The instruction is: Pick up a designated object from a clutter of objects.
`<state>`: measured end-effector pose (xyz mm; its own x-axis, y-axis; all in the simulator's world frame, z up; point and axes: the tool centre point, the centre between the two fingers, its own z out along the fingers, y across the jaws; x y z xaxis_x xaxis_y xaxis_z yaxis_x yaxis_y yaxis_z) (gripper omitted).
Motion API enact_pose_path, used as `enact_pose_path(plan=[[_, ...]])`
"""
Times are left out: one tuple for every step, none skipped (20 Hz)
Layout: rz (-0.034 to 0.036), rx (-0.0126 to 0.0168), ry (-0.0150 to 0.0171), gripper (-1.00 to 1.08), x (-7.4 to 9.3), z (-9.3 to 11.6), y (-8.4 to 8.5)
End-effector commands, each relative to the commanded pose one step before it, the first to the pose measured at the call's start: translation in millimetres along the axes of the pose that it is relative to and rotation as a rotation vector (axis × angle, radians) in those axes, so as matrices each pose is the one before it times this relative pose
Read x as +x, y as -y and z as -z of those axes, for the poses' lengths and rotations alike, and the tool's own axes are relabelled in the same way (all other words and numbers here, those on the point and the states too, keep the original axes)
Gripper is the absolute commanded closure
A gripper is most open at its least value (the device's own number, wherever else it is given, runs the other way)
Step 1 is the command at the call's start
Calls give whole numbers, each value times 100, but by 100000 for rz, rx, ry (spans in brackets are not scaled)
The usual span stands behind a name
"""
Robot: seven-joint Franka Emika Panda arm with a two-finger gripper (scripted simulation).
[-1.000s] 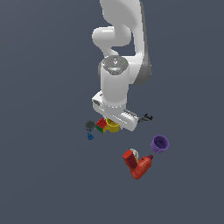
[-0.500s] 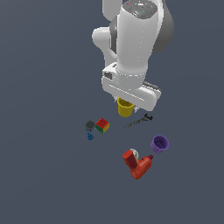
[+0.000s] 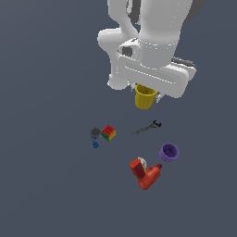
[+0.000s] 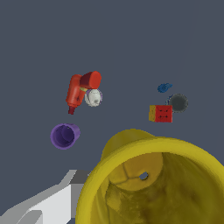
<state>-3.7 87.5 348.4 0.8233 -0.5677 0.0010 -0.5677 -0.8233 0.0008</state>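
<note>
Claw (image 3: 147, 95) grips yellow cup (image 3: 145, 97) aloft above wrench (image 3: 146, 128), cube (image 3: 109, 133)

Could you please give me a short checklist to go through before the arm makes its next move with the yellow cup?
1. Right object taken: the yellow cup is at the gripper, not the purple cup or the multicoloured cube. Ok.
2. Cup lifted off the surface: it hangs well above the other items. Ok.
3. Finger contact on the cup: hidden behind the hand in the exterior view. Cannot tell.
4. Cup upright: mouth up, slightly tilted. Ok.
5. Nothing dragged along: the wrench and red drill lie apart from the cup. Ok.
</note>
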Motion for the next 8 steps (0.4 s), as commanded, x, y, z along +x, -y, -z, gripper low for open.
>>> enact_pose_path(plan=[[-53,14,33,108,-331,1174,364],[0,0,0,108,-88,319,120],[10,34,34,108,-60,265,97],[0,0,0,108,-51,212,90],[0,0,0,108,-34,160,73],[0,0,0,108,-20,110,55],[0,0,0,108,-9,62,34],[0,0,0,108,-2,19,11]])
